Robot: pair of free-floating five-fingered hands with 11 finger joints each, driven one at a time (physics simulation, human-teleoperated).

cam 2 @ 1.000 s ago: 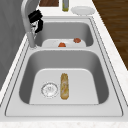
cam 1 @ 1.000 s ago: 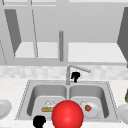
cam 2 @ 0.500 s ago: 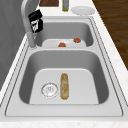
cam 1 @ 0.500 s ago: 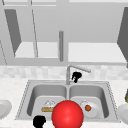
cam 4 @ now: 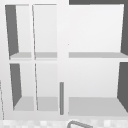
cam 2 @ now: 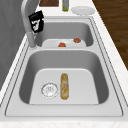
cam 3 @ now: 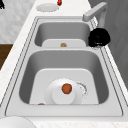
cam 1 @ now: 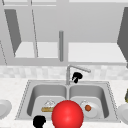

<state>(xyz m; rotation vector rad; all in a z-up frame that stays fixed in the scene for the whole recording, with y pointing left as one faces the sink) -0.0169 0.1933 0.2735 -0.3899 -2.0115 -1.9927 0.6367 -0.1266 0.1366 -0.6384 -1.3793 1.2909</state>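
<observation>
One hand, your right hand [cam 1: 76, 77], hovers under the faucet spout [cam 1: 79, 68], which points right; fingers curled, holding nothing.

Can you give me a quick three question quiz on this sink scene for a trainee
1. True or false: the right hand is close to the faucet at the back of the sink.
2. What lies beside the drain in the left basin? A) a fork B) a long bread roll C) a cup
3. What rests on the white plate in the right basin?

Key
1. True; the left hand is back in front of the counter instead.
2. B
3. A small round orange-red item, near the plate's middle.
</observation>
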